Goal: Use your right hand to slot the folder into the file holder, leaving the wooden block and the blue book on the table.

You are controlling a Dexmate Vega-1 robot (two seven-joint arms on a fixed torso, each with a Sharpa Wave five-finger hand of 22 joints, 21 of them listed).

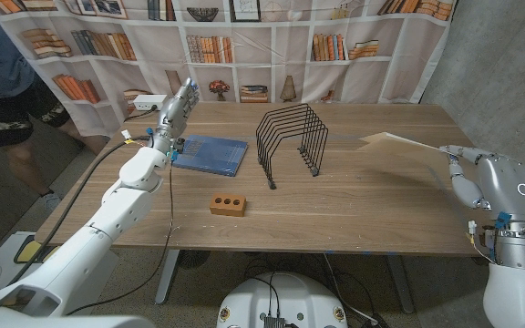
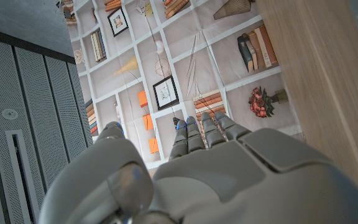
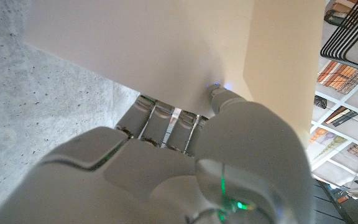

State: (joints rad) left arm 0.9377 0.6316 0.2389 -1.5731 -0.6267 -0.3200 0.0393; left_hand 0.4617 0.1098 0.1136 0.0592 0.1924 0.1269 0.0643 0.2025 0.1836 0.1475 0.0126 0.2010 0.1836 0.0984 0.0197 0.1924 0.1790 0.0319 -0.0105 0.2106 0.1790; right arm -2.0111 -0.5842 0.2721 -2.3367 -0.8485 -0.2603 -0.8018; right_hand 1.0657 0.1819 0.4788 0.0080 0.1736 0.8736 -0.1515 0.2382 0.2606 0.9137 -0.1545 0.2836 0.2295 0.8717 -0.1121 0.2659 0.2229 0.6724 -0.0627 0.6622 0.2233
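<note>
Holding the cream folder [image 1: 397, 143] above the table [image 1: 381, 196], your right hand [image 1: 468, 173] grips its near edge at about 3 o'clock from the black wire file holder [image 1: 292, 137]. The blue book [image 1: 211, 153] lies at the holder's 9 o'clock, the wooden block [image 1: 228, 203] at its 7 o'clock. Your left hand [image 1: 173, 116] is raised beside the book, fingers straight, holding nothing.

Bookshelf-print backdrop curtain [image 1: 244, 36] hanging behind the wooden table [image 1: 372, 196]; white power strip [image 1: 147, 104] at the table's far left corner; a person [image 1: 3, 82] (partly in view) standing beyond.
</note>
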